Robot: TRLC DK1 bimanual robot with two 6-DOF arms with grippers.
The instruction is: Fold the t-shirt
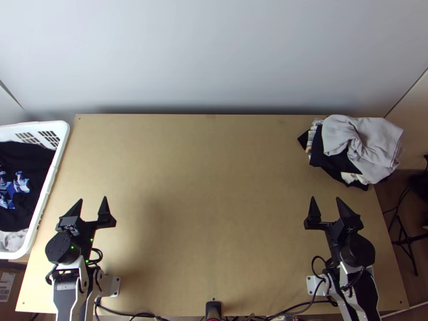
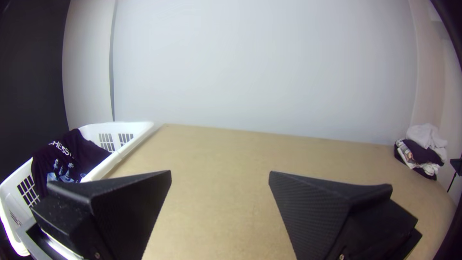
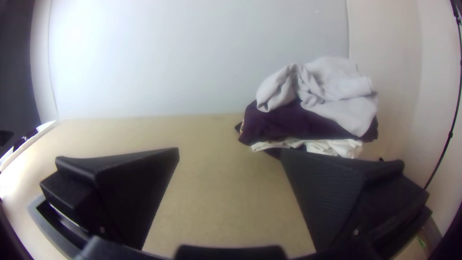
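Near the table's left front, my left gripper (image 1: pixel 92 200) stands open with nothing between its fingers; in the left wrist view the left gripper (image 2: pixel 220 172) has its two fingers wide apart. My right gripper (image 1: pixel 326 199) is likewise open and holds nothing, near the right front; the right wrist view shows the right gripper (image 3: pixel 230 149) spread over bare wood. Beyond it, at the back right, lies a bunched pile of garments (image 1: pixel 331 160), dark and white ones below and a crumpled light grey cloth (image 1: pixel 366 142) on top. Which piece is the t-shirt, I cannot tell.
A white laundry basket (image 1: pixel 51 170) with dark, blue-printed cloth (image 1: pixel 24 155) inside stands along the left edge of the wooden table (image 1: pixel 208 187). A pale wall (image 1: pixel 214 53) rises behind the table. Cables (image 1: pixel 302 305) run along the front edge between the arm bases.
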